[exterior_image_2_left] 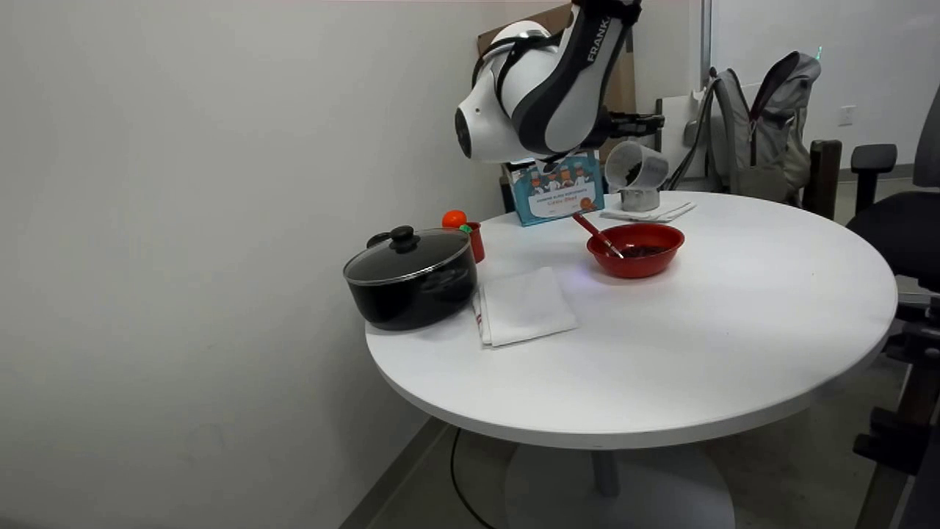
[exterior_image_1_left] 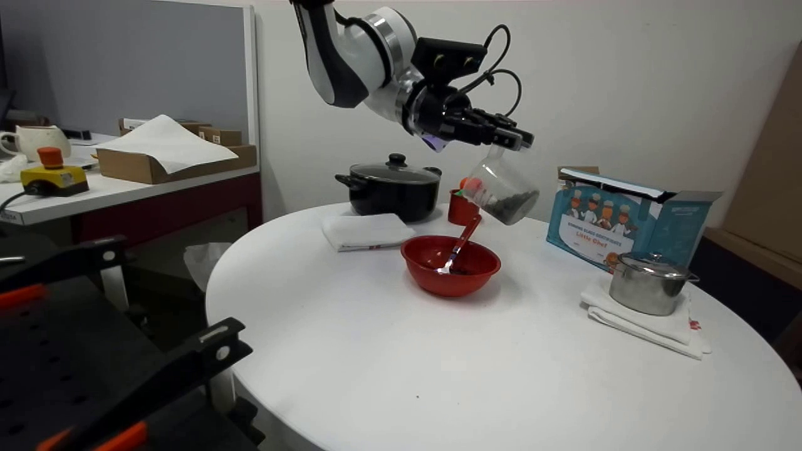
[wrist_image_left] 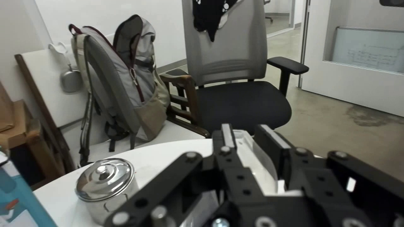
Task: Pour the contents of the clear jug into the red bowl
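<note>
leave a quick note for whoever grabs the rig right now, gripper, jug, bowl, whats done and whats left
Gripper: shut on the clear jug.
The jug is tilted, raised off the table, dark contents inside; I cannot tell whether its mouth lines up with the red bowl.
The bowl sits on the table holding dark bits and a red-handled utensil.
Done: jug gripped, lifted, tilted. Unclear whether the bowl's bits came from it.
Left: empty the jug; probably align over the bowl and tip further.
</note>
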Tool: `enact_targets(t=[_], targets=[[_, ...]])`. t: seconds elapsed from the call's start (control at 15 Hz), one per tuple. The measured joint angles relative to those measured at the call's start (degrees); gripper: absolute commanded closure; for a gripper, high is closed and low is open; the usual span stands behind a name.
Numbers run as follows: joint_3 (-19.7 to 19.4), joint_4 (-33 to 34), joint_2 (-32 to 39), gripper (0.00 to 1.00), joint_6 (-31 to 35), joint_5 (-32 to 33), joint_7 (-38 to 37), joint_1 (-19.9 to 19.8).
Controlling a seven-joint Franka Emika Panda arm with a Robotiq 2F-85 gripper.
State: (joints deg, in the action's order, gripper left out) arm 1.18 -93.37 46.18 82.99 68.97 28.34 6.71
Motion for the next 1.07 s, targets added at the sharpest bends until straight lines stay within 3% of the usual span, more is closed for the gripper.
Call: enact_targets(t=[0.4, 1.07], targets=[[0.67, -3.61, -0.01, 0.88, -2.29, 8.72, -0.76, 2.96], [0.55, -14.35, -0.12, 0.88, -8.23, 27.49, -4.37, 3.28]])
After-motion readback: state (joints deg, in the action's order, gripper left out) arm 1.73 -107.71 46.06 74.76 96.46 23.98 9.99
